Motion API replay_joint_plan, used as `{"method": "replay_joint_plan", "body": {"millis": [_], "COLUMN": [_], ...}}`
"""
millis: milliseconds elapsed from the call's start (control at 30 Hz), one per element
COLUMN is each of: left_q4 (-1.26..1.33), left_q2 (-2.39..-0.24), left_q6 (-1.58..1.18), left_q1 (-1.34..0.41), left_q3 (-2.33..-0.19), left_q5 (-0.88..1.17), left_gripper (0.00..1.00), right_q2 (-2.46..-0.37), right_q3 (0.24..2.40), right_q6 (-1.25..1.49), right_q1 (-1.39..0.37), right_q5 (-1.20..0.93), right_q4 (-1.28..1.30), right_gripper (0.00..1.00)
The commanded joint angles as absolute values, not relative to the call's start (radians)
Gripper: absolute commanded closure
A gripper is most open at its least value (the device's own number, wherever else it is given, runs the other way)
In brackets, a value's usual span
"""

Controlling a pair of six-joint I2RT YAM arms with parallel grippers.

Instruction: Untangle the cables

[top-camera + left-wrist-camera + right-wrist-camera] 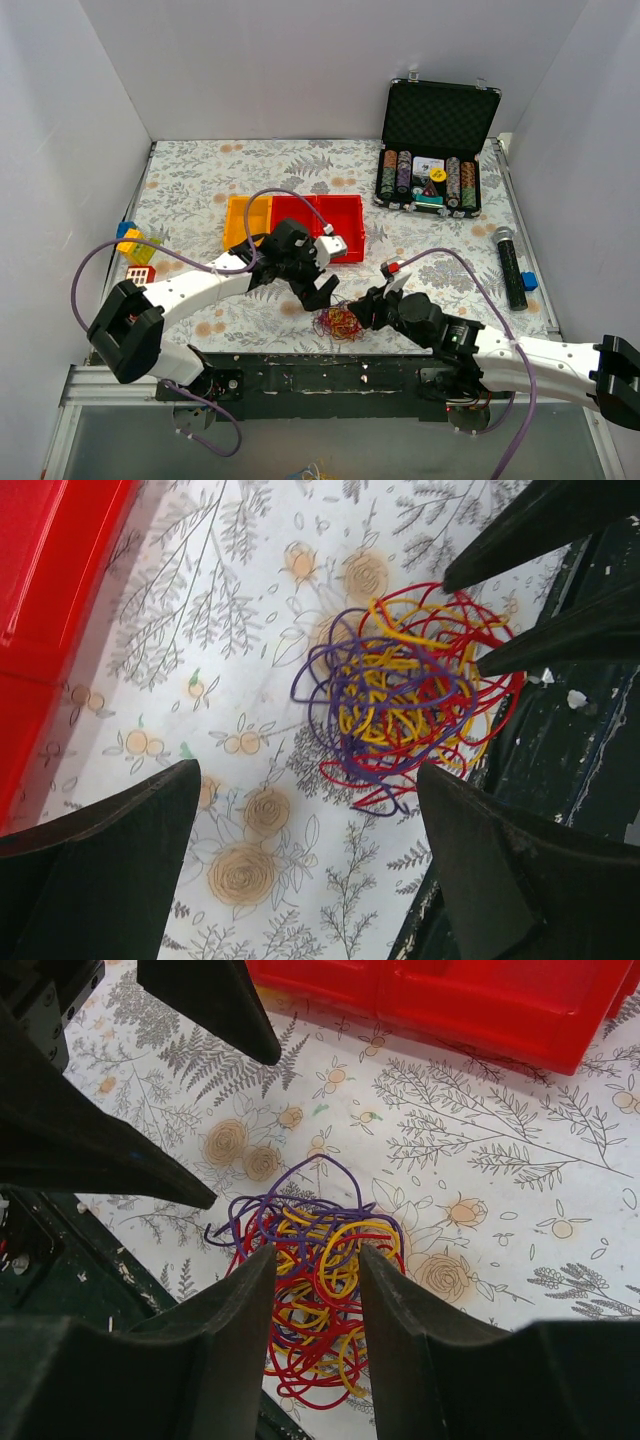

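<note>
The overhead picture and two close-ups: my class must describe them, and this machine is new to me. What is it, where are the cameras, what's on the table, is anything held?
Two robot arms are bolted to a table. One camera looks down from above; each close-up comes from a wrist camera. On it lie tangled red, yellow and purple cables, a red bin, a yellow bin and a chip case. Nothing is held: the left gripper hangs open above them; the right gripper, partly open and closing, is at their edge.
</note>
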State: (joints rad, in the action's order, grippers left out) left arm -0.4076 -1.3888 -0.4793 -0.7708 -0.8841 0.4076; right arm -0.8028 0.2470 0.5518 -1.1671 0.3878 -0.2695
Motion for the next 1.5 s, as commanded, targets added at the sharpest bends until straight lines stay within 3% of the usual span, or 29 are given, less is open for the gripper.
{"method": "replay_joint_plan", "body": {"millis": [0, 300, 533, 700, 867, 1133, 1467], "left_q4": [-0.402, -0.407, -0.348, -0.353, -0.377, -0.526, -0.566], "left_q2": [-1.402, -1.431, -1.465, -1.476, -1.442, -1.324, -1.204], "left_q6": [-0.413, -0.276, -0.256, -0.275, -0.313, -0.429, -0.551], "left_q1": [-0.827, -0.882, -0.884, -0.888, -0.890, -0.890, -0.891], "left_q3": [-0.960, -0.904, -0.923, -0.927, -0.946, -1.060, -1.078], "left_q5": [0.449, 0.433, 0.373, 0.394, 0.356, 0.379, 0.420], "left_gripper": [0.10, 0.19, 0.57, 0.71, 0.99, 1.00, 1.00], "right_q2": [-0.784, -0.766, -0.738, -0.729, -0.709, -0.692, -0.776], "right_q3": [0.233, 0.226, 0.218, 0.224, 0.232, 0.287, 0.354], "right_q6": [0.566, 0.569, 0.580, 0.580, 0.569, 0.448, 0.318], "right_q1": [-1.170, -1.170, -1.170, -1.170, -1.170, -1.170, -1.170], "right_q5": [0.419, 0.429, 0.431, 0.440, 0.445, 0.433, 0.319], "right_q4": [-0.275, -0.267, -0.262, -0.252, -0.233, -0.245, -0.368], "right_gripper": [0.55, 0.55, 0.55, 0.55, 0.53, 0.28, 0.16]}}
